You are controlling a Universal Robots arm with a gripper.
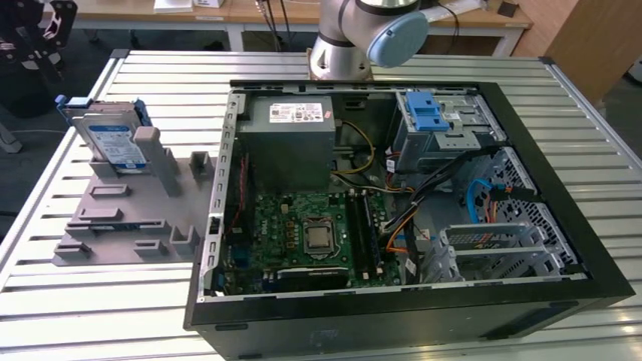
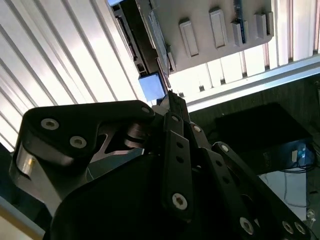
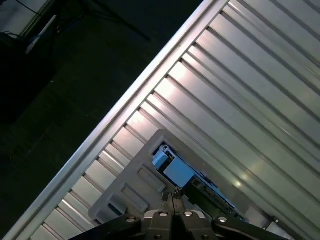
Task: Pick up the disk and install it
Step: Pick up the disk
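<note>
Exterior view puts the open computer case [image 1: 401,304] on a slatted metal table [image 1: 101,316], its side panel off, so the green circuit board [image 1: 301,233], the grey power-supply box [image 1: 296,143] and a metal drive cage [image 1: 471,124] with a blue latch [image 1: 431,116] lie bare inside it. Outside the case, on the exterior view's left of it, a grey plastic holder [image 1: 120,233] lies flat on the table. The disk [image 1: 110,139] stands on edge in a slot of that holder, level with the end of the case where the power-supply box sits. It is well apart from the case wall, and its blue rails and white-and-blue label are visible. The base of the arm [image 1: 346,45] rises just behind the case. In the first wrist view the gripper [image 3: 170,197] hangs above the holder with its fingers pressed together and nothing between them. It is clear of the disk, whose blue edge shows just past the fingertips. The second wrist view shows the same closed tips above the holder.
</note>
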